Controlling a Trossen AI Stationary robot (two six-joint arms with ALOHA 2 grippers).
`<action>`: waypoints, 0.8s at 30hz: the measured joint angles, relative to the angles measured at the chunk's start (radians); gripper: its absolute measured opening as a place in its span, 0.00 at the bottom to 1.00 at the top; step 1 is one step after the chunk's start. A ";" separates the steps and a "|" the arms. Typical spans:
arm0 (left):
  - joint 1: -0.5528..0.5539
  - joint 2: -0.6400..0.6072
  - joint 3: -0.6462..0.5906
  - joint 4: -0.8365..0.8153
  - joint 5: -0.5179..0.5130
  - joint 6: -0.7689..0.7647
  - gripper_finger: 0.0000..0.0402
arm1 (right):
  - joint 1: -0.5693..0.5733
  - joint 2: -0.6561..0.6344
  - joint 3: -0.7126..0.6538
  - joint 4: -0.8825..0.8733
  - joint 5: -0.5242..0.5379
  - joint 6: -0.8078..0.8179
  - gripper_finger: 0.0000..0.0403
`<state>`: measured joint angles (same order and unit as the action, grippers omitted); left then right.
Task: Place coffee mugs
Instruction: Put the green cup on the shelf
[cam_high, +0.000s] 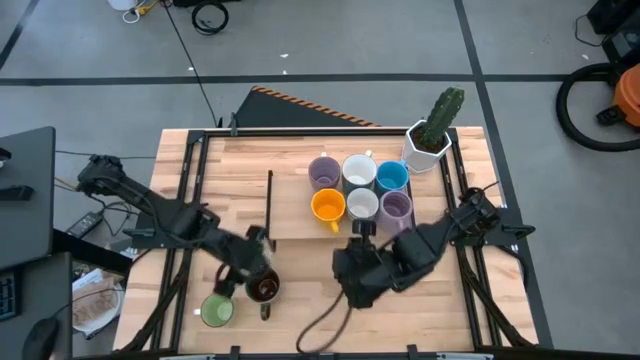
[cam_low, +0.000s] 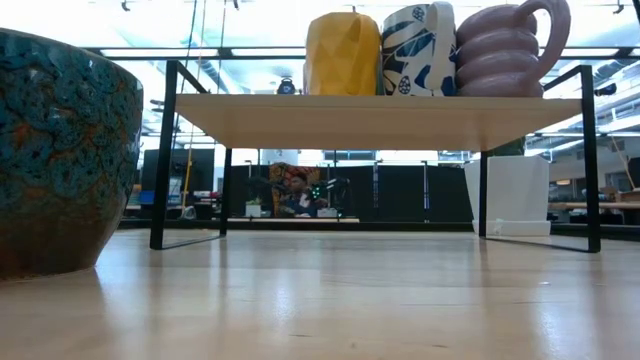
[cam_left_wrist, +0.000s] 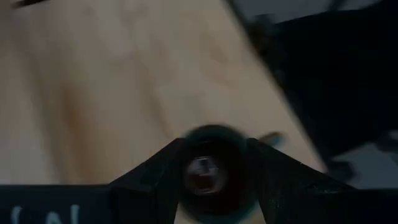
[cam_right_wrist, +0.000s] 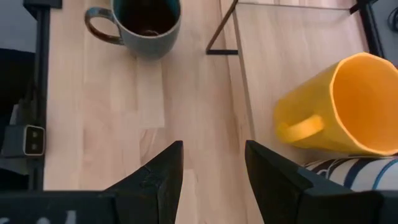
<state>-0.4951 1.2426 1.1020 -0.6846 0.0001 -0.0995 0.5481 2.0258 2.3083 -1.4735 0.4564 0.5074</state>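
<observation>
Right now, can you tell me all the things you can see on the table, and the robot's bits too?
purple mugs: 2, purple and lavender, on the shelf
white mugs: 2, white, on the shelf
blue mug: 1, blue, on the shelf
orange mug: 1, orange, on the shelf's front row
green mug: 1, green, on the table near its front left corner
dark mug: 1, dark, on the table beside the green one
planter: 1, white, with a green cactus, back right
shelf: 1, wood on a black frame
table: 1, light wood
left gripper: 1, dark, right by the dark mug
right gripper: 1, dark, open, empty, before the shelf
</observation>
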 joint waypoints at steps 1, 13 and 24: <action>-0.024 0.000 0.001 0.003 0.006 -0.018 0.45 | 0.013 0.000 -0.005 0.006 0.015 0.012 0.44; -0.180 0.017 0.001 0.003 -0.107 -0.429 0.45 | 0.094 0.000 -0.023 0.030 0.106 0.042 0.44; -0.202 0.148 0.000 0.023 -0.029 -0.684 0.45 | 0.066 0.000 -0.023 0.029 0.100 -0.041 0.44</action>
<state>-0.6970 1.3910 1.1015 -0.6620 -0.0293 -0.7833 0.6140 2.0258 2.2848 -1.4448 0.5565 0.4659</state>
